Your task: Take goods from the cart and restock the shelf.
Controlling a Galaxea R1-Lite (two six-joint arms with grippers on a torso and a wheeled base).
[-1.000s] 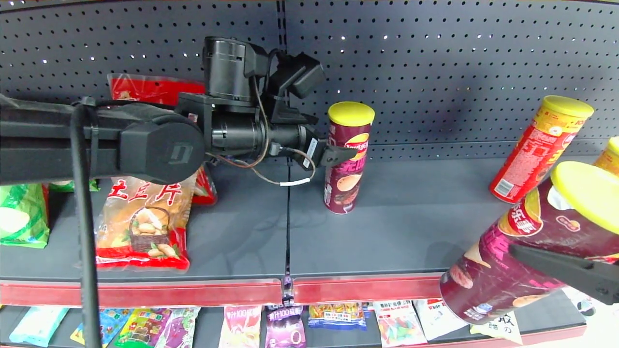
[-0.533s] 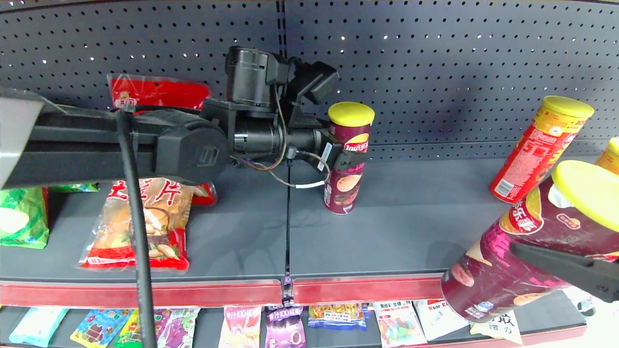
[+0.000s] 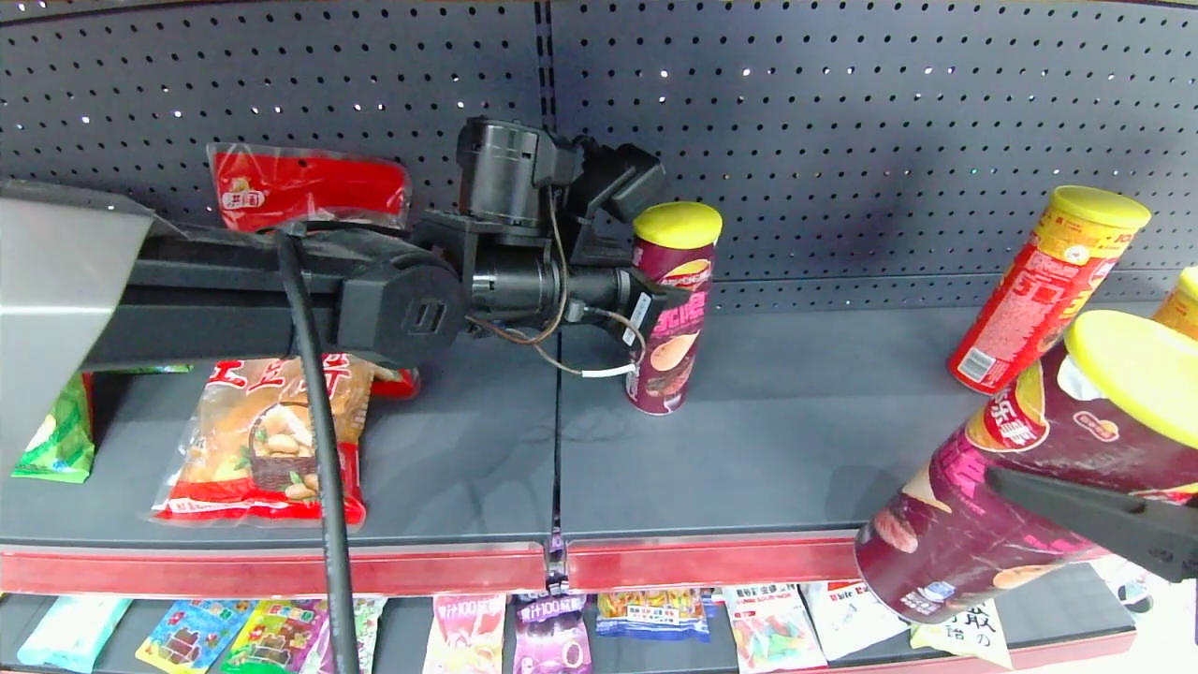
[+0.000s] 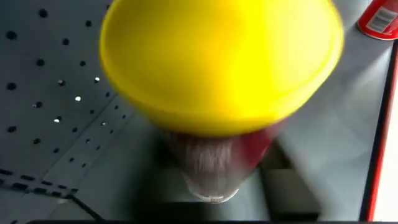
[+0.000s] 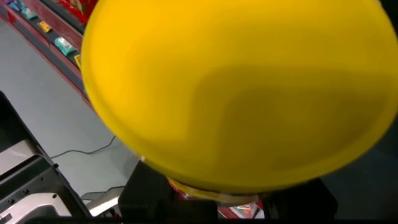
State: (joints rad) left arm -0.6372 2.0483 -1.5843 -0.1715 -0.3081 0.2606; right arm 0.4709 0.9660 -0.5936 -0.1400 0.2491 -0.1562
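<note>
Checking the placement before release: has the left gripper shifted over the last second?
Yes. The left gripper has slid rightward and slightly down, farther from the shelf's centre seam, closing in around the standing can, whose base stays put.

Left gripper (image 3: 676, 305) closes on far can (image 3: 661, 373); right gripper (image 3: 1062, 482) holds near can (image 3: 983, 440).

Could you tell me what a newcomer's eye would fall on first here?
Probably the yellow-lidded tilted maroon can looming at lower right, held by the right gripper. Next, the left gripper closing on the standing maroon can mid-shelf, and the red can standing on the shelf at right.
</note>
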